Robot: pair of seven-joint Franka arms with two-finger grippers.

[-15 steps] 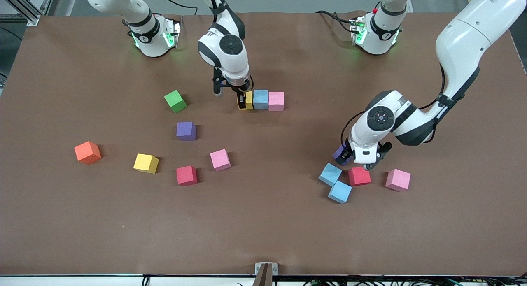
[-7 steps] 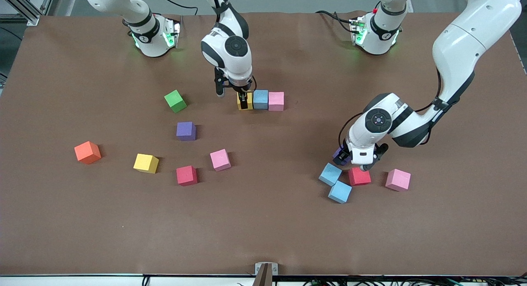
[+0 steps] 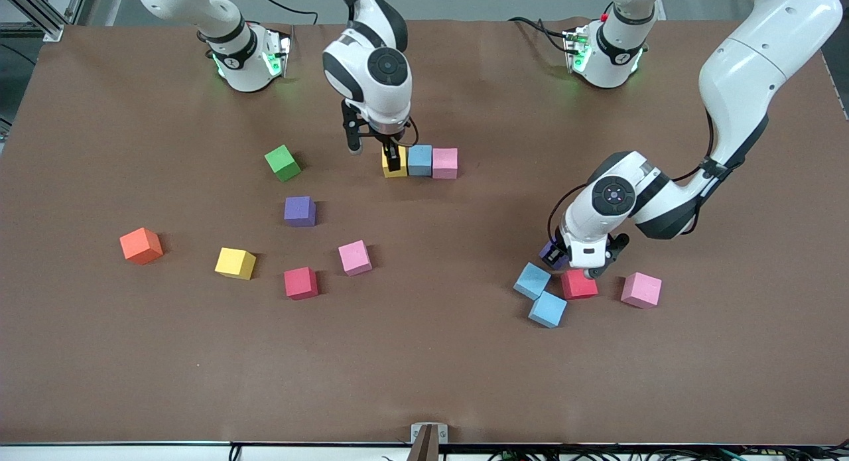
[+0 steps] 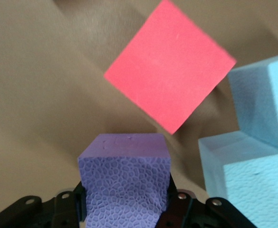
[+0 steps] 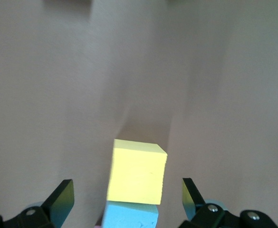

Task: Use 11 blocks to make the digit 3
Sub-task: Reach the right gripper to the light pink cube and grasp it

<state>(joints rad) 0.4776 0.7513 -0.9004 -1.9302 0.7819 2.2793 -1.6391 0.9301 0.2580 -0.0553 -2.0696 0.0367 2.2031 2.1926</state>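
Closing on the purple cube at frame lower right, the left gripper apparently now grips it, while the right gripper, jaws spread, has lifted off the yellow cube ending the upper-centre row.

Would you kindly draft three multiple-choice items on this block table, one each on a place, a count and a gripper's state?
1. The yellow block in the row lies:
A. beside the light blue block
B. on the pink block
C. beside the green cube

2. How many blocks does the row hold?
A. two
B. three
C. five

3. The left gripper is:
A. wide open
B. shut on the purple block
C. out of view

Key: 1 A, the yellow block touches the light blue block. 2 B, the pink block completes it. 3 B, the left gripper clamps the purple block.
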